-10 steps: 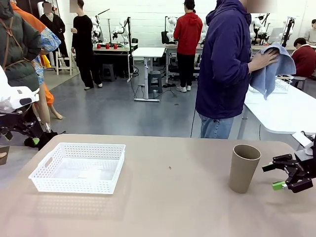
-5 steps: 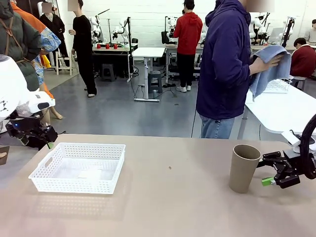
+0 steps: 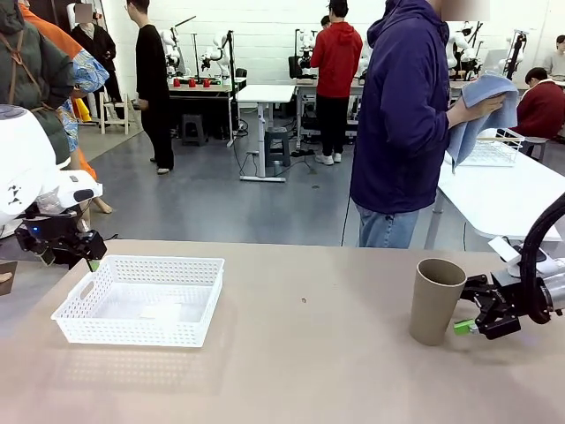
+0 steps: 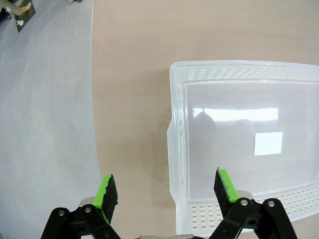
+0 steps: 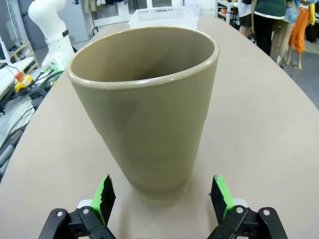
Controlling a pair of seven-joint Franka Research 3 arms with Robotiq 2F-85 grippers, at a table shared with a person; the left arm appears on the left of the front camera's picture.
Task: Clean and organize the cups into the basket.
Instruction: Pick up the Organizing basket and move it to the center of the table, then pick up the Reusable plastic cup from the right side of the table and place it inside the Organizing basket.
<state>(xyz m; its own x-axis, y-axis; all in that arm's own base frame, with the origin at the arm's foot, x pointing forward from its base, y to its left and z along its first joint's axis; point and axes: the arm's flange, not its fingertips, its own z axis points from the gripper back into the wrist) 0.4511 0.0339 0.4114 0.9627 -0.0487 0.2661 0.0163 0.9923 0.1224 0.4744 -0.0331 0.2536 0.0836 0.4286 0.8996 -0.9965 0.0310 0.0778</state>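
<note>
In the front view, a tan cup (image 3: 436, 300) stood upright on the desk (image 3: 300, 371) at the right, with the right pincer (image 3: 468, 306) just beside it. The white basket (image 3: 139, 300) lay at the left, with the left pincer (image 3: 85, 259) by its far left corner. Across the desk, a person held a blue cloth (image 3: 481, 110).

In the left wrist view, the left pincer (image 4: 165, 188) stood apart, one pad either side of the basket's wall (image 4: 172, 144).

In the right wrist view, the right pincer (image 5: 162, 192) stood apart, its pads flanking the cup's (image 5: 149, 114) base without clamping it.
</note>
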